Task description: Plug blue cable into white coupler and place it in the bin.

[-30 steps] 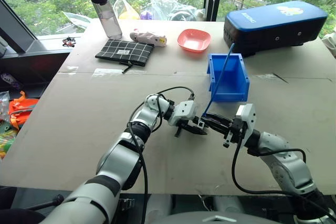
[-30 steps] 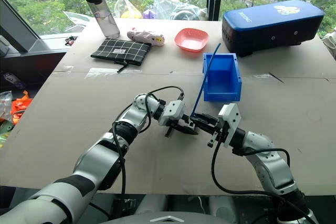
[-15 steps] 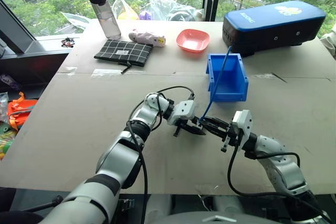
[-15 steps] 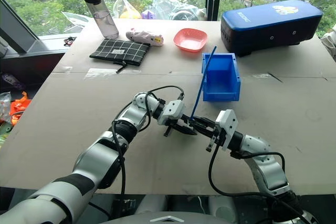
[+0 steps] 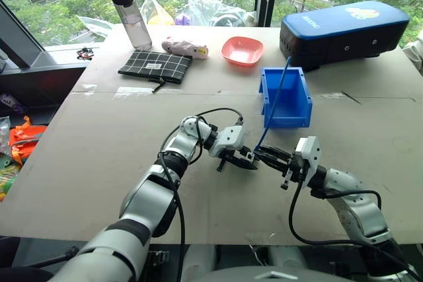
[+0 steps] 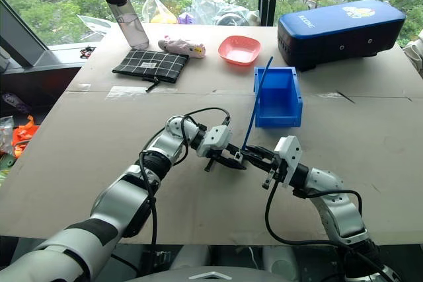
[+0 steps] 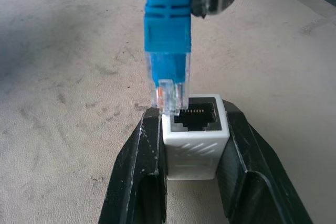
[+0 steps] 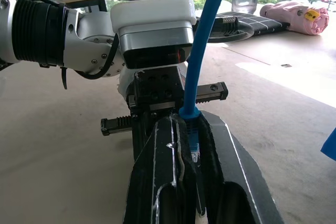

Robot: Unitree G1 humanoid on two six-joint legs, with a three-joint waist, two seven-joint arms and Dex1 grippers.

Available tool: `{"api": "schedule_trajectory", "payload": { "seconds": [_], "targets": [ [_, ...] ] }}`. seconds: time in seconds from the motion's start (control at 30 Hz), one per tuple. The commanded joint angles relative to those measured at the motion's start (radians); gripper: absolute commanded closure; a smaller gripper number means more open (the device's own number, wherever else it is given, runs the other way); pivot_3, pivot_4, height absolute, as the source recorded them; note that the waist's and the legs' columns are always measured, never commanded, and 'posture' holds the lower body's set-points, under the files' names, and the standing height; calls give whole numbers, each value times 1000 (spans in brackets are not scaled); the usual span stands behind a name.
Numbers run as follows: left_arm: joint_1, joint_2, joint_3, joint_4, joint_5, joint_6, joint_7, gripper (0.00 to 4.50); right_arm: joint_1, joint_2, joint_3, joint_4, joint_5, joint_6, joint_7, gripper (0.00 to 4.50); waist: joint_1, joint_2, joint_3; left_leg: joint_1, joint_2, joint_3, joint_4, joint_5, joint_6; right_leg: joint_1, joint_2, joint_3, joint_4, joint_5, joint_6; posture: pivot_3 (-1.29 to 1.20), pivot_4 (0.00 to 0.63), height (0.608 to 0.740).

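plug of blue cable [image 7: 167,51], pinched by right gripper [image 5: 263,156], seemingly touches rim of white coupler [image 7: 194,135] clamped in left gripper [image 7: 190,150], over desk's middle.

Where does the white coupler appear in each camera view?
Left eye view: too small to tell, between the grippers.
Right eye view: the same.
Left wrist view: white coupler, centre, clamped between the black fingers.
Right wrist view: hidden behind the right gripper's black fingers.
Shared landmark: the blue cable.

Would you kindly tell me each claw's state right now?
Left claw: shut on the white coupler.
Right claw: shut on the blue cable.
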Motion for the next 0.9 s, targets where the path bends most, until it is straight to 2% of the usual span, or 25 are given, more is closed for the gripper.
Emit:
{"api": "schedule_trajectory", "payload": {
  "seconds": [0.03, 0.9],
  "targets": [
    [-8, 14, 17, -9, 0, 2, -7, 3888, -13, -8, -17, -33, 10, 4, 13, 4500, 0, 0, 0, 0, 0, 0, 0, 0, 0, 0, 0, 0, 0, 0, 0, 0, 150, 736],
    [2, 11, 10, -24, -1, 10, -21, 3888, -16, -9, 28, -25, -67, -15, 36, 4500, 0, 0, 0, 0, 0, 0, 0, 0, 0, 0, 0, 0, 0, 0, 0, 0, 150, 736]
  ]
}}
